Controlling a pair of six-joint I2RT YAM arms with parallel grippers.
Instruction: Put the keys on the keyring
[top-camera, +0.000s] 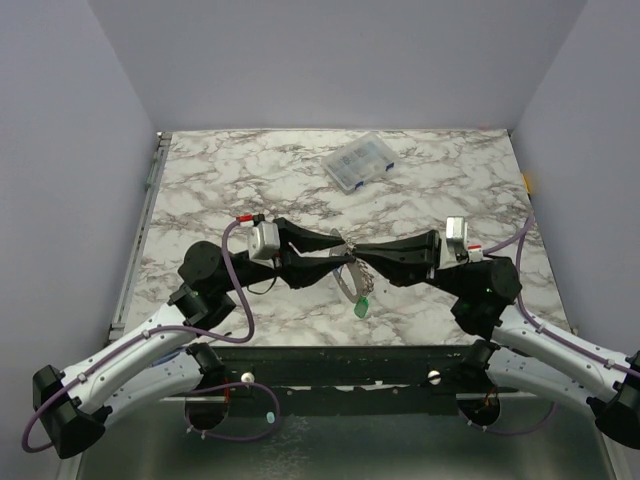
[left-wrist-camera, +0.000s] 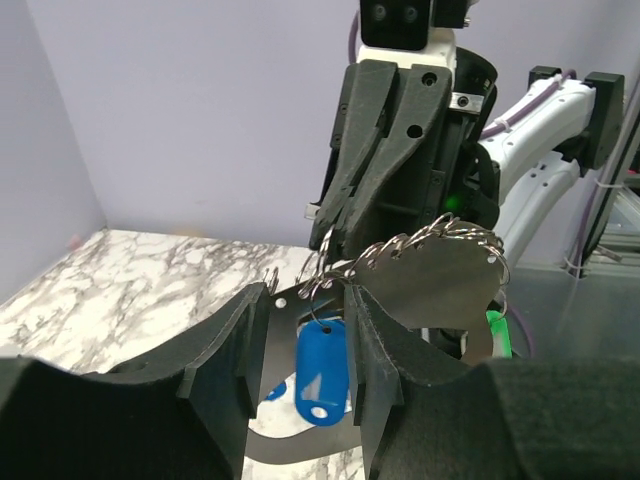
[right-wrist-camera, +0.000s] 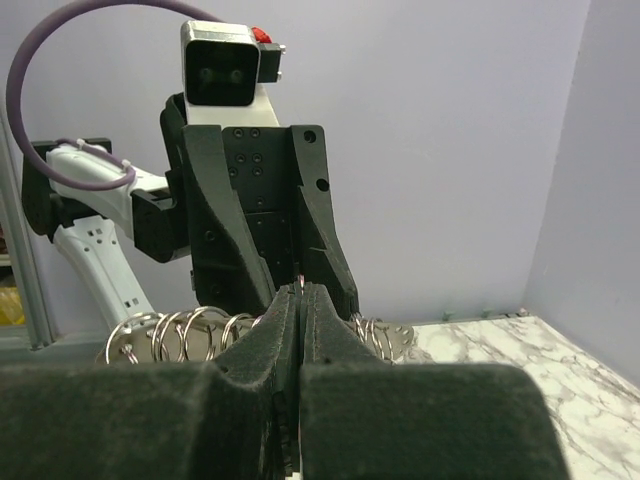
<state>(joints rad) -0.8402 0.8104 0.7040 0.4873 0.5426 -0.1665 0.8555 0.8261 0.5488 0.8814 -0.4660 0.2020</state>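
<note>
Keyring (top-camera: 350, 278), a pale loop with a short chain (left-wrist-camera: 400, 245) of small metal rings, hangs in the air above the middle of the marble table (top-camera: 250, 190). It sits just below the spot where the two grippers meet tip to tip.

From above, both black arms reach inward from the near edge, so the grippers point at each other. A green key (top-camera: 362, 308) dangles at the bottom of the loop, near the table's front edge.

The right gripper (top-camera: 365, 252) is clenched. In its own wrist view its two padded fingers (right-wrist-camera: 270, 350) press flat together with no gap. The ring chain spreads out to either side just behind their tips, and the gripper appears to pinch the keyring there.

The left gripper (left-wrist-camera: 305, 320) is released, its fingers standing apart. In its wrist view a blue key (left-wrist-camera: 322, 372) hangs upright in the gap between them, close to the right-hand finger. I cannot tell whether the key touches that finger. A flat grey metal tag (left-wrist-camera: 440, 285) hangs from the chain just beyond, and a sliver of green shows past it.

A clear compartment box (top-camera: 360, 165) lies near the far edge of the table, well apart from the arms.
</note>
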